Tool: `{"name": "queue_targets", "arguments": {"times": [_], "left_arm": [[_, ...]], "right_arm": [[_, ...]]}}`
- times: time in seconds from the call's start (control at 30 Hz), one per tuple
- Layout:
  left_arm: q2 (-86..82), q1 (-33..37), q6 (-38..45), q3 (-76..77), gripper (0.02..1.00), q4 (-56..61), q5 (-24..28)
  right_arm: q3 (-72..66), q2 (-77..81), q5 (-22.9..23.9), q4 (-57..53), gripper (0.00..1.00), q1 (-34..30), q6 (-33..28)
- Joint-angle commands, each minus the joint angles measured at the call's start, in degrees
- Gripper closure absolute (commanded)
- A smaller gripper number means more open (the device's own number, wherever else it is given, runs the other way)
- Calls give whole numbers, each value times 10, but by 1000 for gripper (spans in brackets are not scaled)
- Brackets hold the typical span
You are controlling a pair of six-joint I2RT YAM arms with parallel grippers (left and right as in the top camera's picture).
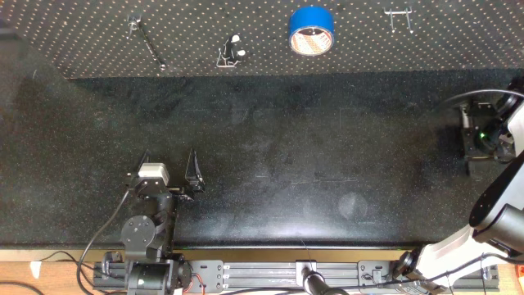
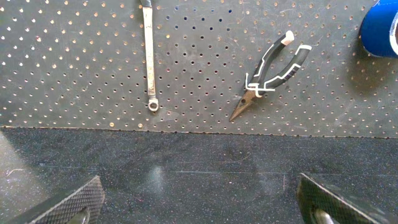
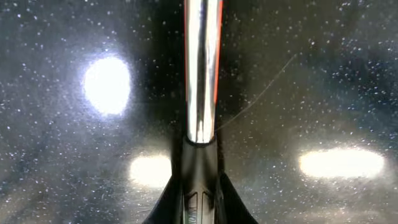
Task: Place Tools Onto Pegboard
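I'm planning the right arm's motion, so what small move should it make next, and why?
Probably raise it toward the pegboard: the right gripper is shut on a chrome tool over the table, and an empty hook waits at the board's right end.

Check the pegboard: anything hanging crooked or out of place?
Only the pliers: they hang slanted in their white clip, nose toward the table, while the wrench beside them hangs straight. Blue tape roll looks fine. Right gripper is shut on a metal tool; nothing spilled.
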Motion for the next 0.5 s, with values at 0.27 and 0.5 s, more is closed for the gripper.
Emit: {"name": "queue_targets", "arguments": {"times": [0.27,0.5], "left_arm": [[-5,-2,7,-2,23,-4,4],[-5,-2,7,-2,23,-4,4]], "right_arm": [[-14,-225,-205,168,925,30,162],[-14,-333,-198,215,925,224,183]]}}
